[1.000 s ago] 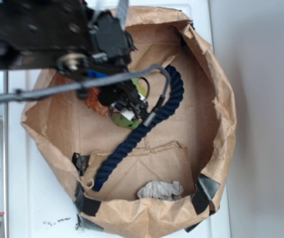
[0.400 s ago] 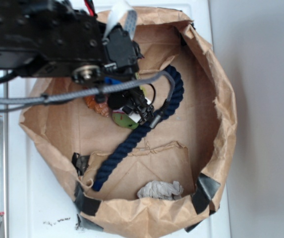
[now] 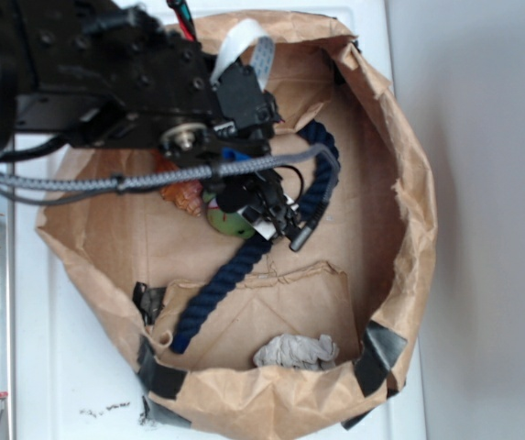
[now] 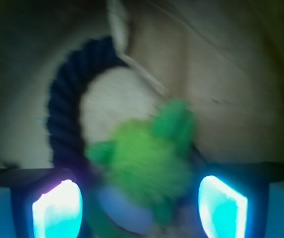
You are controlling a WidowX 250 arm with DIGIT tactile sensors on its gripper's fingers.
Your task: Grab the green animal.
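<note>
Green animal (image 4: 146, 158) sits between the two fingers of the gripper (image 4: 139, 203), jaws spread, not yet clamped, likely lined up for a grab. It lies on the paper bag (image 3: 372, 110) floor, rope (image 3: 235, 275) curving just beside.
</note>
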